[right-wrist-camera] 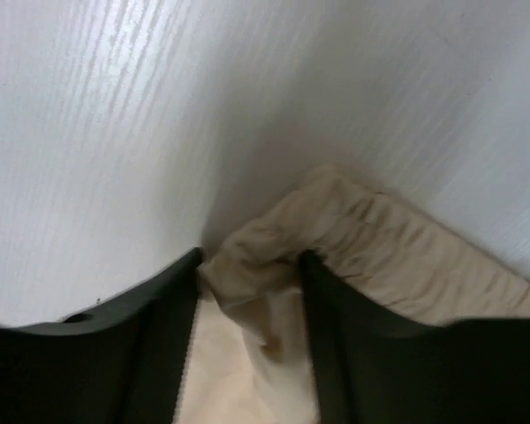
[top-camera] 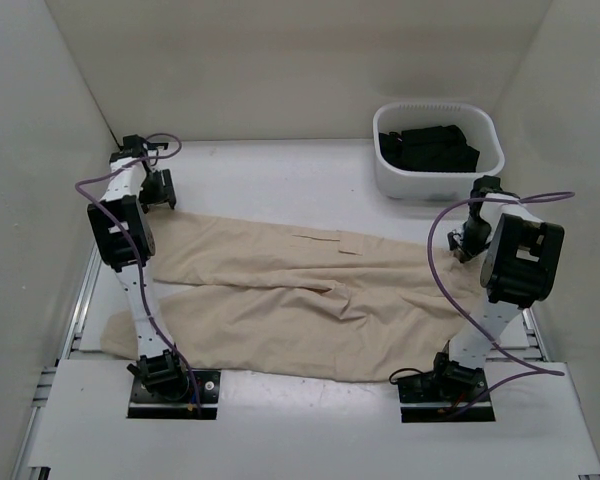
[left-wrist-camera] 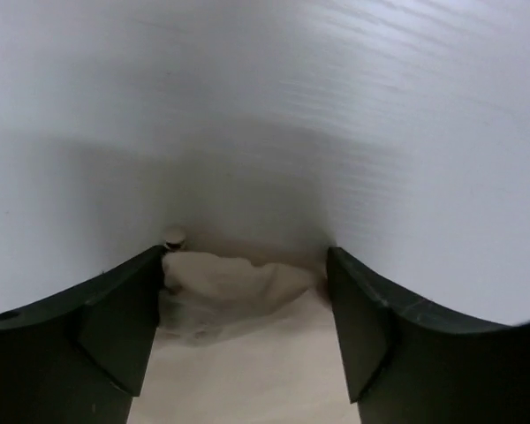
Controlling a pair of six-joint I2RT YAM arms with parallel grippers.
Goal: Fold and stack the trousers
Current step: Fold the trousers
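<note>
Shows light beige soft cloth trousers (top-camera: 300, 300) spread lengthwise across the white tabletop (top-camera: 280, 170), with the gathered waistband at right, leg ends at left, and the two legs side by side. Being gripped at both ends. At the far leg end, left pincer (top-camera: 158, 190), black fingers (left-wrist-camera: 115, 327) set moderately apart, bunched hem filling the gap from one to the other. At the far waistband corner, right pincer (top-camera: 470, 240), fingers (right-wrist-camera: 159, 336) narrow, closing on a raised fold of cloth. Beyond the right pincer, apart from the trousers, white rounded plastic basket (top-camera: 485, 170) holding black garments (top-camera: 428, 148).
</note>
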